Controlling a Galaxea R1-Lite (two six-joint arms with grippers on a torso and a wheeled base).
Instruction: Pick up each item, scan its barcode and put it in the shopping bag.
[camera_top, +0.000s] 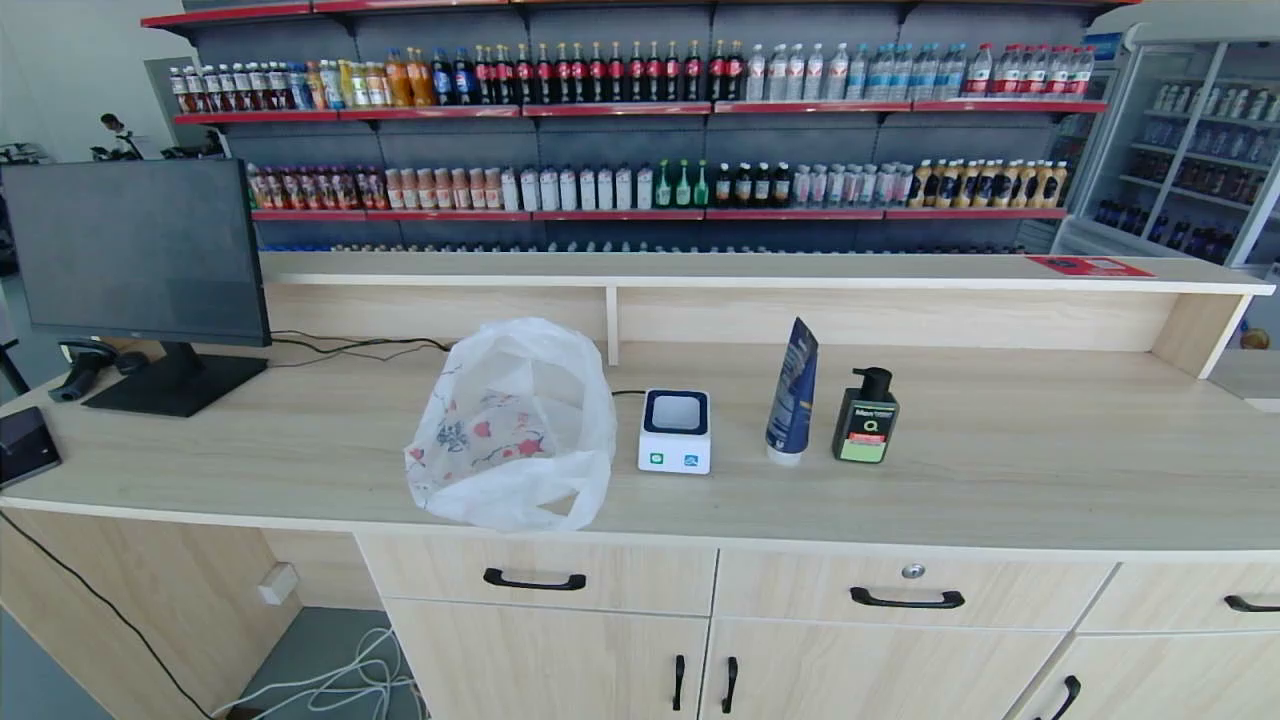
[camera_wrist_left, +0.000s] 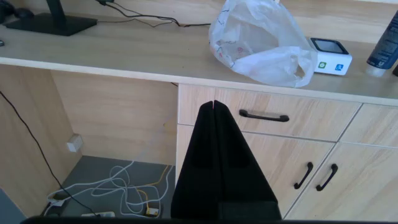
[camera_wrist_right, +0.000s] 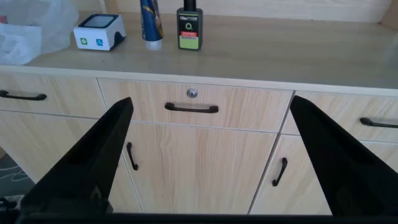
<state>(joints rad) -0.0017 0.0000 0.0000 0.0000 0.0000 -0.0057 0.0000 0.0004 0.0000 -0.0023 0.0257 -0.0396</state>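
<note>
A blue tube (camera_top: 792, 392) stands upright on its white cap on the wooden counter (camera_top: 1000, 470); right of it stands a dark pump bottle (camera_top: 866, 417) with a green label. A small white barcode scanner (camera_top: 676, 430) sits left of the tube, and a white plastic shopping bag (camera_top: 515, 425) lies left of the scanner with its mouth up. My left gripper (camera_wrist_left: 214, 106) hangs shut below the counter's front edge, before the drawers, under the shopping bag (camera_wrist_left: 264, 40). My right gripper (camera_wrist_right: 211, 112) is open, low before the drawers, with the tube (camera_wrist_right: 151, 22) and pump bottle (camera_wrist_right: 189, 29) above it.
A monitor (camera_top: 135, 265) on a stand sits at the counter's left end, with a handheld scanner (camera_top: 80, 370) and a dark device (camera_top: 25, 445) near it. A raised shelf (camera_top: 760, 275) runs along the back. Drawers and cabinet doors (camera_top: 700, 640) with black handles lie below.
</note>
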